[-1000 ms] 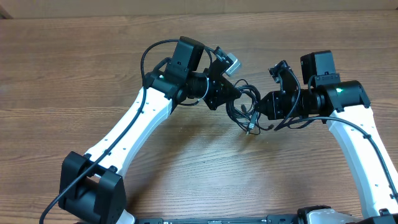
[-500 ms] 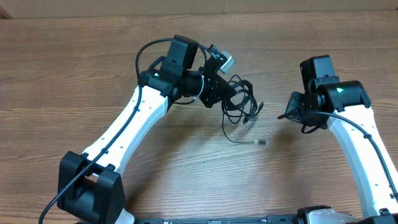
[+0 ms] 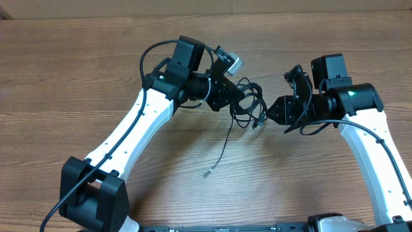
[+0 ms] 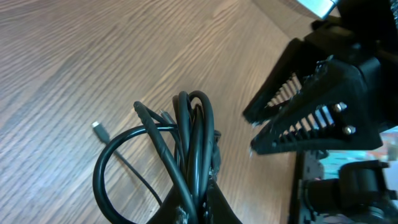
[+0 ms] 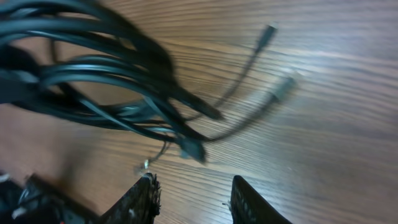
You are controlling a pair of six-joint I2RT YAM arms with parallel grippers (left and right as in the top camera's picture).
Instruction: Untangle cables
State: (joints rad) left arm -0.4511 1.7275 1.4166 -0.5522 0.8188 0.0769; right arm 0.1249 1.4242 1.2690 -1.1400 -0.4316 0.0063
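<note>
A tangle of thin black cables hangs above the table, and my left gripper is shut on it. In the left wrist view the looped cables rise out of my shut left gripper. One cable dangles from the tangle above the table and ends in a small plug. My right gripper stands open just right of the tangle, holding nothing. In the right wrist view the blurred cables lie above my right gripper, with two plugs further off.
The wooden table spreads all round. The white left arm runs from the front left, the right arm from the front right. In the left wrist view the right gripper sits close beside the cables.
My right gripper swung away to the right, came back beside the tangle and opened. One cable has come loose and now swings above the table. The left gripper drew slightly left, still shut.
</note>
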